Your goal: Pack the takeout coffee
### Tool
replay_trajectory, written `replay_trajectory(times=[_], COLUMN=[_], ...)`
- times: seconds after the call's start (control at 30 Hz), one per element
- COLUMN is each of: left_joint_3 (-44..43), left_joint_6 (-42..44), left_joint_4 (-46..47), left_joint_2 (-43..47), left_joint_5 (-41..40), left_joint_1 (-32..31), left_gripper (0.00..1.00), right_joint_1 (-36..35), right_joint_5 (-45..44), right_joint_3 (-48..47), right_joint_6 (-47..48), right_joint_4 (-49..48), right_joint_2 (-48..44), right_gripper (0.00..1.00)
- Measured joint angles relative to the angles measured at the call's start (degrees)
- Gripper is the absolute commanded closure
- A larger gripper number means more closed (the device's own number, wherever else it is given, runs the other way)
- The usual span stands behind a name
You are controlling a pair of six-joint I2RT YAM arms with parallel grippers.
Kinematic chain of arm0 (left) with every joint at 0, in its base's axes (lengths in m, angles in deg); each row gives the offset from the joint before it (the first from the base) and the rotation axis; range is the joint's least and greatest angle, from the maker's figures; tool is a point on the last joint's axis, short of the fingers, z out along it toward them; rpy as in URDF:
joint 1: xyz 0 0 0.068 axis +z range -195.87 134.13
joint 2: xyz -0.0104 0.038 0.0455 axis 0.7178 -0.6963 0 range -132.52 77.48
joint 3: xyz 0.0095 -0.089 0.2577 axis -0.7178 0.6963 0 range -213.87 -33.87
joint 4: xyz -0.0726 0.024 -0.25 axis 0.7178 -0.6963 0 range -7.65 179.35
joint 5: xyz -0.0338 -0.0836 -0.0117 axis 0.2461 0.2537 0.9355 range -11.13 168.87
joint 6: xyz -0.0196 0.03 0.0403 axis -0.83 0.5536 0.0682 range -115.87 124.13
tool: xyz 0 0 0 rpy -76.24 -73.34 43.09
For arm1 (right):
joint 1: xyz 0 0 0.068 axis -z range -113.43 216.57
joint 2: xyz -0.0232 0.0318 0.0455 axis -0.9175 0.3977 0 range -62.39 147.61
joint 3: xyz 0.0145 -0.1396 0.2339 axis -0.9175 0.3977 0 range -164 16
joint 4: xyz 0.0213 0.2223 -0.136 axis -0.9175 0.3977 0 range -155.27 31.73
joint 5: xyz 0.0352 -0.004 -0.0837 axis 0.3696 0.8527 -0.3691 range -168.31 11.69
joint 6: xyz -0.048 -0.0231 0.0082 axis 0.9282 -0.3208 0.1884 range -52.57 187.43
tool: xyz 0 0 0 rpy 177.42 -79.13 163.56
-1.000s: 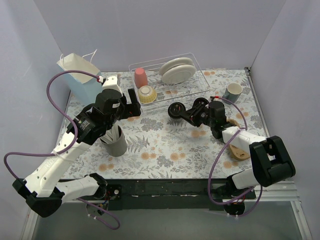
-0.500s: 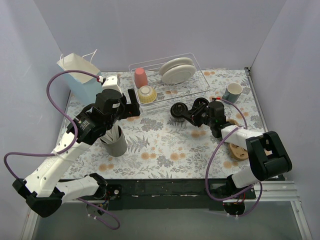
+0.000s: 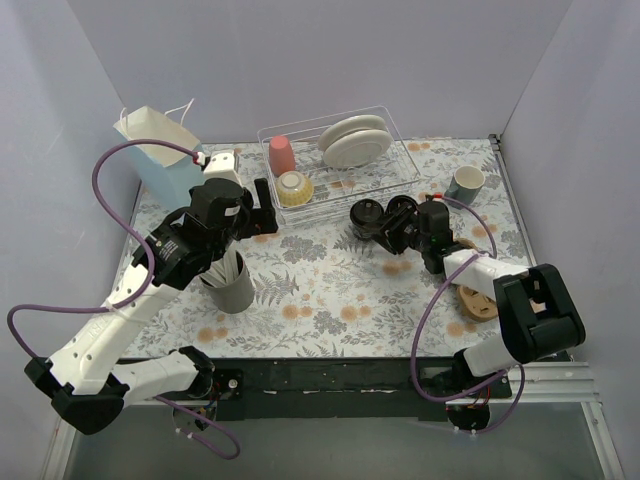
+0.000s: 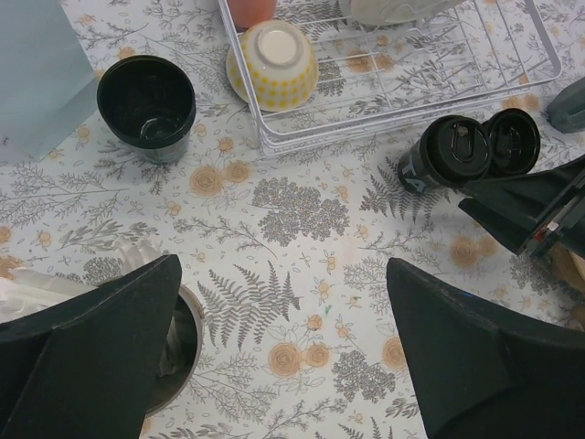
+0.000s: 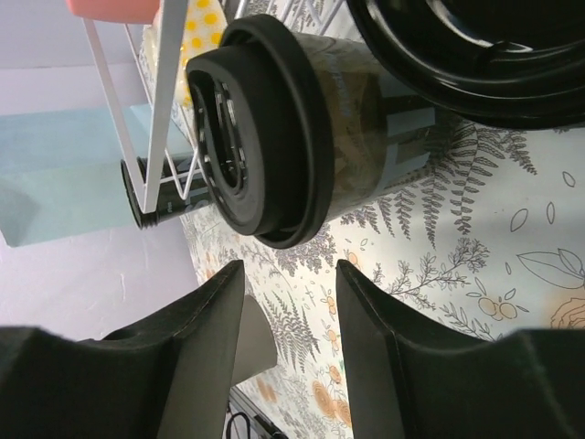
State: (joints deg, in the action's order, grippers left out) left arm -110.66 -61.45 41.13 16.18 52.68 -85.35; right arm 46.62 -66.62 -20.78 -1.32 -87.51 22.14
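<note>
Two lidded black takeout coffee cups sit in front of the dish rack. One stands upright, lid up, and also shows in the right wrist view and left wrist view. The other stands touching it on the right. My right gripper is open and empty, just short of the left cup. A lidless black cup stands by the blue bag. My left gripper is open and empty above the table, left of the rack.
A wire dish rack holds a pink cup, a yellow bowl and plates. A blue paper bag stands at the back left. A grey metal utensil cup sits under my left arm. A blue-grey mug stands at the right.
The left cup has shifted right and back, up against the other cup. My right gripper has edged the same way. The left arm has not moved.
</note>
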Motion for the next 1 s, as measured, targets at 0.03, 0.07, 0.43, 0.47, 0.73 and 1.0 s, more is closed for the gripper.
replay_trajectory(times=[0.03,0.07,0.43,0.47,0.73,1.0], left_joint_3=[-0.20,-0.59,-10.75,-11.47,-17.35,-24.35], left_joint_6=[0.11,0.15,11.21,12.83,24.44,31.19], left_joint_4=[-0.15,-0.44,5.53,6.67,13.53,13.29], left_joint_2=[-0.02,-0.07,-6.45,-7.61,-19.67,-32.06], left_joint_5=[-0.28,-0.83,-12.96,-13.53,-10.71,1.90], left_joint_1=[0.00,0.00,3.13,4.57,20.41,31.54], left_gripper=[0.04,0.04,0.12,0.12,0.09,0.17], right_joint_1=[0.00,0.02,0.00,0.00,0.00,0.00], right_joint_5=[0.00,0.00,1.29,1.36,3.23,6.97], right_joint_3=[-0.22,-0.39,-0.66,-0.72,-4.37,-4.37], right_joint_6=[0.31,0.72,12.00,13.92,26.58,30.23], right_joint_4=[0.42,0.85,9.92,11.45,22.75,25.81], right_joint_2=[-0.28,-0.83,-18.21,-20.87,-34.93,-40.24], right_gripper=[0.47,0.47,0.46,0.45,0.45,0.45])
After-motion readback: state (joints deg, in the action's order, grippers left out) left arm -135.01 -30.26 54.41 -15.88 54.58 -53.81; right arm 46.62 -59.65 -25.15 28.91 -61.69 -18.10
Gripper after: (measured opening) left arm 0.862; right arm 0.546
